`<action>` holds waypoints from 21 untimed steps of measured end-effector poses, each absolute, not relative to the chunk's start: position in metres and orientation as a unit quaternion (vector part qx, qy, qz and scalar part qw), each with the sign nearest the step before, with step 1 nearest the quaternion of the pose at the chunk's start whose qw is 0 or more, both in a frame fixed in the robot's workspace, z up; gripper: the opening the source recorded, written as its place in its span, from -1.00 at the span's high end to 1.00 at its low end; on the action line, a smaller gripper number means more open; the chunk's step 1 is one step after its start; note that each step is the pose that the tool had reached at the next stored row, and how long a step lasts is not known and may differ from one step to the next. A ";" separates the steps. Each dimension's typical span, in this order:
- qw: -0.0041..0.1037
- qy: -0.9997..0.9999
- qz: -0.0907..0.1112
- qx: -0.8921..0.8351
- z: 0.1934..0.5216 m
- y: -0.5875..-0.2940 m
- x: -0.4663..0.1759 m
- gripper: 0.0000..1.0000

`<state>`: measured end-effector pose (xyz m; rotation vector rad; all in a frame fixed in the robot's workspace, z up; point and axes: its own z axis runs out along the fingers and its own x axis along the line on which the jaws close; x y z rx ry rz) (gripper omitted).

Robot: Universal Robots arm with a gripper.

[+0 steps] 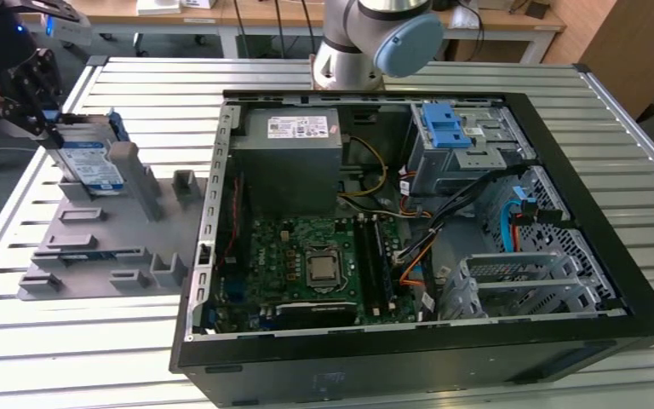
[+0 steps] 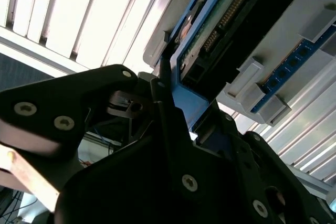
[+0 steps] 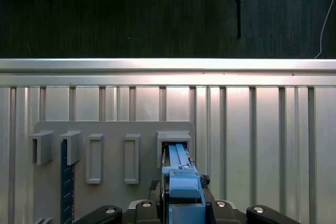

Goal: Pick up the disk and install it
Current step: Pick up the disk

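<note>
One disk (image 1: 91, 167) in the tool's (image 1: 48, 129) grip

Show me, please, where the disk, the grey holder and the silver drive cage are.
disk (image 1: 91, 169): exterior view, on its blue-and-white label.
grey holder (image 1: 134, 226): exterior view, on a bare flat part of its base.
silver drive cage (image 1: 446, 162): exterior view, on its metal front face.
</note>
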<state>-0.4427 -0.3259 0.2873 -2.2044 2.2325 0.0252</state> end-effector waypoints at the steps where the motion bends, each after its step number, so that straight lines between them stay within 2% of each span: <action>1: 0.002 0.712 0.008 -0.703 0.287 -0.326 -0.443 0.24; 2: 0.002 0.712 0.008 -0.703 0.287 -0.326 -0.443 0.11; 5: 0.002 0.712 0.008 -0.703 0.287 -0.326 -0.443 0.11; 7: 0.002 0.712 0.008 -0.703 0.287 -0.326 -0.443 0.15; 8: 0.002 0.712 0.008 -0.703 0.287 -0.326 -0.443 0.26; 21: 0.002 0.711 0.008 -0.703 0.293 -0.326 -0.443 0.26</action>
